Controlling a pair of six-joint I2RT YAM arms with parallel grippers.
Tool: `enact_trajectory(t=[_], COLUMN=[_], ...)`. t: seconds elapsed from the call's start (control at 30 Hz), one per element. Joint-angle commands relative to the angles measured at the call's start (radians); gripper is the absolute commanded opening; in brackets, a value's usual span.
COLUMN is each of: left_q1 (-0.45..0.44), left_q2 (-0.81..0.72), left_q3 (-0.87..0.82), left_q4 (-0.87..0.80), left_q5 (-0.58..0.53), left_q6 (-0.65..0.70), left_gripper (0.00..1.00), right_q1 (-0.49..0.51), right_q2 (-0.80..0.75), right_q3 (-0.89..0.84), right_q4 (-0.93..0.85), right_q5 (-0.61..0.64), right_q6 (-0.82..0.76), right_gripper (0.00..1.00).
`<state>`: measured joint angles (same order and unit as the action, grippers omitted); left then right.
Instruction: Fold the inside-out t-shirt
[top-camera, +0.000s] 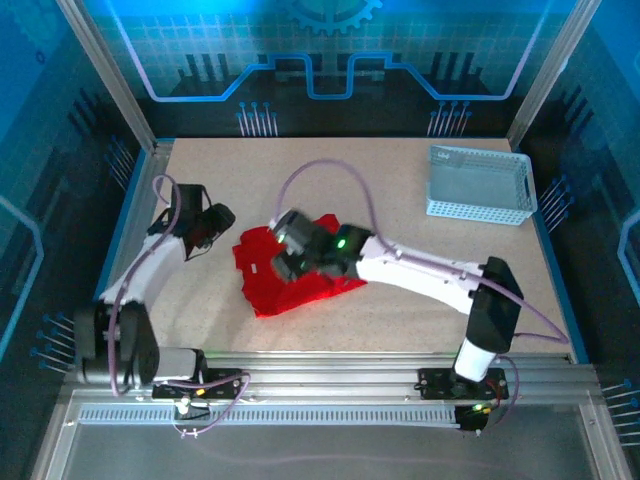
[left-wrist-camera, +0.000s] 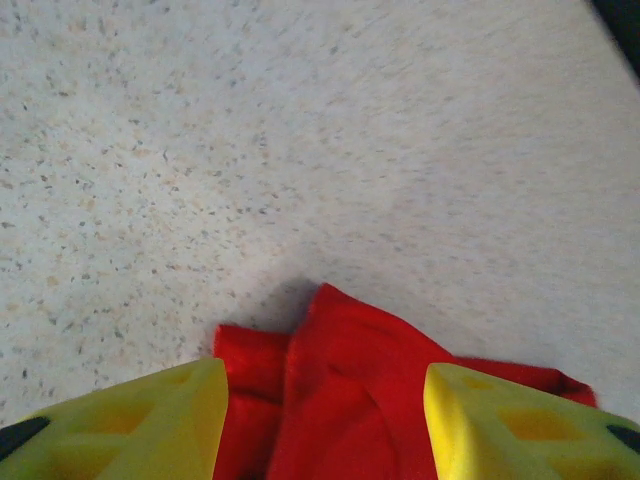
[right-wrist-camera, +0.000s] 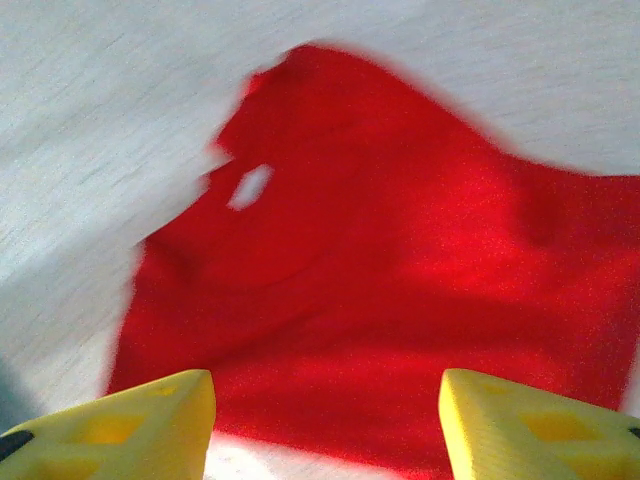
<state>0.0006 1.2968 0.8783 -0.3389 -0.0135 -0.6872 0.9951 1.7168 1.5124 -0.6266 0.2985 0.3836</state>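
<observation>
- While the inside-out t-shirt (top-camera: 285, 295) lies in a rumpled, partly doubled red heap near the middle of the table (top-camera: 420, 190), a little toward its near edge, neither arm has hold of it.
- A small white patch (right-wrist-camera: 250, 187), probably the neck label, shows on the cloth in the right wrist view. This suggests the collar end lies on top, away from that wrist.
- The right gripper (right-wrist-camera: 325, 380) hangs directly over the heap. Its yellow fingers (right-wrist-camera: 150, 420) are spread with nothing between them, and the cloth lies loose below.
- That position over the shirt's middle looks suited either to letting a fold settle or to choosing the next edge to pick.
- The left gripper (left-wrist-camera: 322, 375) is moving well above the table at the shirt's left edge, toward the table's left side. Its jaws are likewise apart and empty, and a red corner shows just past its tips.
- It appears placed to take that corner, so that both arms can spread or turn over the cloth together.
- The white mesh basket (top-camera: 478, 208) stands at the far right corner, well clear of the work.
- By this look, the fold is under way but far from tidy.
</observation>
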Motion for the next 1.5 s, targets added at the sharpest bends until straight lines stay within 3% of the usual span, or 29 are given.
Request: enact_trajectory(t=[0.0,0.2,0.27,0.33,0.47,0.63,0.77,1.0,1.13,1.2,1.3,1.4,1.47], left_q1=[-0.097,-0.338,-0.381,-0.392,-0.385,-0.316,-0.303,-0.323,-0.395,-0.42,-0.422,-0.419,-0.418], left_q2=[-0.04,-0.04,-0.032,-0.021,0.009,0.142,0.333,0.726,0.865,0.831,0.671,0.467,0.35], left_q3=[-0.061,-0.137,-0.196,-0.258,-0.316,-0.257,-0.065,0.49,0.841,0.874,0.749,0.525,0.361], left_q4=[-0.052,-0.019,0.026,0.052,0.083,0.142,0.138,-0.005,-0.214,-0.258,-0.244,-0.209,-0.165], left_q5=[-0.023,-0.024,-0.022,-0.027,-0.056,-0.017,0.057,0.187,0.229,0.174,0.049,-0.115,-0.141], left_q6=[-0.038,-0.189,-0.243,-0.285,-0.276,-0.178,-0.046,0.19,0.336,0.359,0.315,0.186,0.086], left_gripper=[0.53,0.47,0.46,0.44,0.43,0.41,0.38,0.38,0.42,0.48,0.53,0.63,0.63], right_q1=[-0.142,-0.315,-0.345,-0.362,-0.382,-0.426,-0.424,-0.311,-0.205,-0.211,-0.293,-0.421,-0.467], right_q2=[0.081,0.321,0.387,0.449,0.516,0.399,0.217,-0.137,-0.317,-0.373,-0.393,-0.282,-0.155], right_q3=[-0.017,0.158,0.205,0.249,0.265,0.052,-0.195,-0.581,-0.604,-0.552,-0.471,-0.381,-0.266], right_q4=[0.021,0.023,0.022,0.016,-0.002,0.072,0.134,0.158,0.086,0.023,-0.003,0.055,0.043], right_q5=[-0.069,-0.2,-0.245,-0.279,-0.236,-0.178,-0.164,-0.156,-0.102,-0.063,-0.039,-0.162,-0.202], right_q6=[-0.041,-0.075,-0.078,-0.075,-0.043,0.076,0.183,0.499,0.578,0.532,0.384,0.21,0.113], right_gripper=[0.62,0.61,0.6,0.59,0.53,0.38,0.37,0.45,0.57,0.62,0.66,0.67,0.66])
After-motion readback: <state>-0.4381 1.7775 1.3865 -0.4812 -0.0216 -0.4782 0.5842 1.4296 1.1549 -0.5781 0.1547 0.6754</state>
